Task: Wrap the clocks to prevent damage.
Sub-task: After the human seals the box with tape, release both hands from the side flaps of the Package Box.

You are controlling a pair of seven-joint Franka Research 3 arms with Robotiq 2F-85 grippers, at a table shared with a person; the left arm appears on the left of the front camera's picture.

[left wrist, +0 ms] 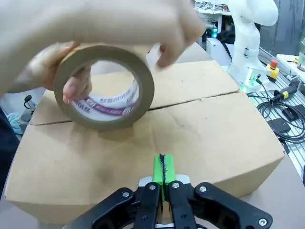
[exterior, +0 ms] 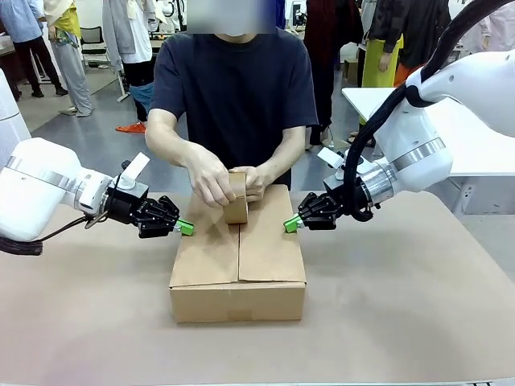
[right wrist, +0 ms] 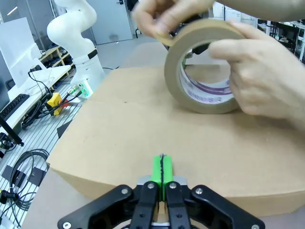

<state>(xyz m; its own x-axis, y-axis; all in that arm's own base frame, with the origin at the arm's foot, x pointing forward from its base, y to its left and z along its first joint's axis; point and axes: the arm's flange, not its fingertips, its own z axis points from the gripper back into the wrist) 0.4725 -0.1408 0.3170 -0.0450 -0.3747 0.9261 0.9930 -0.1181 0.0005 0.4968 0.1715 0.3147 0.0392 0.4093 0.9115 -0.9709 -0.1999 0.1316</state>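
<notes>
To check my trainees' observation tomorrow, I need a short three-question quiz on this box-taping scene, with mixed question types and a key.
1. True or false: the left gripper and right gripper both have their fingers shut.
2. What does the person hold on the cardboard box? A tape roll; B scissors; C clock.
3. Are the box's top flaps open or closed?
Key: 1 true; 2 A; 3 closed.

Person's hands [exterior: 211, 180] and tape roll [exterior: 236, 203] atop box [exterior: 238, 302]; its near half free.

One box [exterior: 238, 257], seemingly one tape roll [left wrist: 102, 121]
</notes>
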